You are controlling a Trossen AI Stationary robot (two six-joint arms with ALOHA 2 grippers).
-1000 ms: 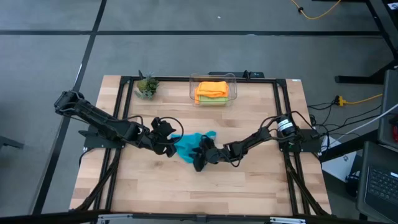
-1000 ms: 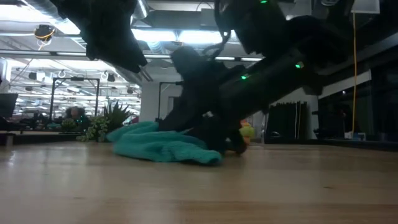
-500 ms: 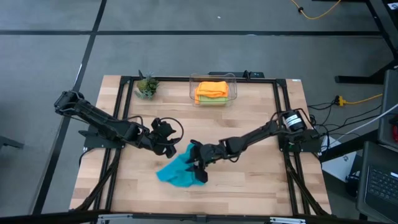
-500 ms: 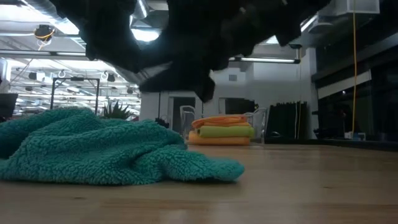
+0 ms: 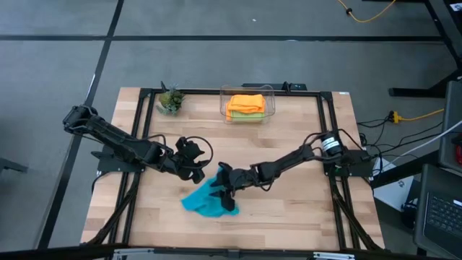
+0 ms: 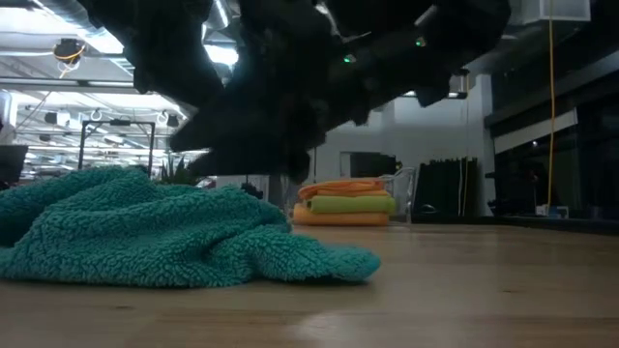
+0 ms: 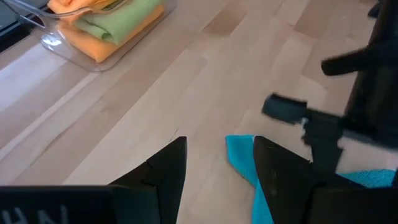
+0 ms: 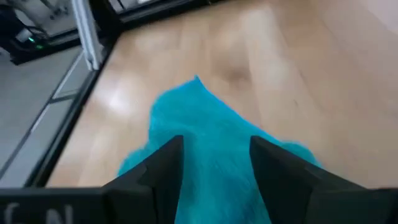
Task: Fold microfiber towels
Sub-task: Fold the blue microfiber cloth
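My right gripper point(image 8: 211, 168) hangs just above the teal towel point(image 5: 206, 201), fingers parted, nothing between them; the cloth lies directly below and ahead of the tips. My left gripper point(image 7: 217, 165) is also parted and empty, beside the towel's far-left corner. The towel sits rumpled at the table's point(image 5: 289, 209) near middle, long axis running diagonally. Right arm is nearer. The clear bin point(image 5: 249, 105) of folded towels stands well beyond.
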